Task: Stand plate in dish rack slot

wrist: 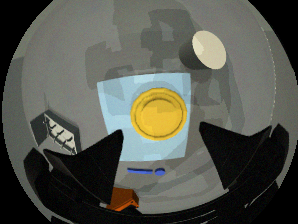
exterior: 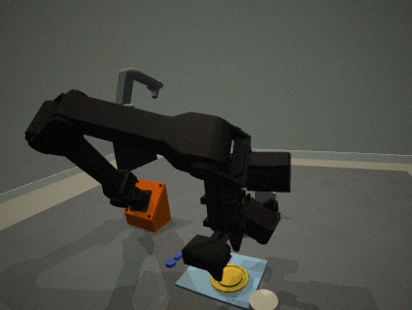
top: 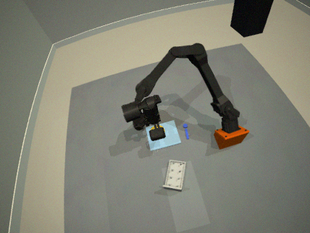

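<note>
The yellow round plate (exterior: pixel 234 278) (wrist: pixel 160 114) lies flat on the light blue mat (top: pixel 173 135) (exterior: pixel 196 281) (wrist: pixel 114 102). In the top view the gripper hides nearly all of it. My gripper (exterior: pixel 228 264) (wrist: pixel 162 130) is open and empty, pointing down above the plate; in the wrist view the plate shows between and a little beyond the fingertips. How high the tips hang is hard to tell. The pale dish rack (top: pixel 175 174) (wrist: pixel 62 136), with two rows of small pegs and a tall grey end panel, stands off to one side of the mat.
A blue spoon-like item (top: pixel 187 133) (exterior: pixel 170 263) (wrist: pixel 140 171) lies beside the mat. A cream-topped cylinder (exterior: pixel 264 300) (wrist: pixel 210 50) stands close to the mat's opposite side. The arm's orange base (top: pixel 232 137) (exterior: pixel 153 207) (wrist: pixel 123 198) is past the spoon. A black block (top: pixel 250 18) is at the far back.
</note>
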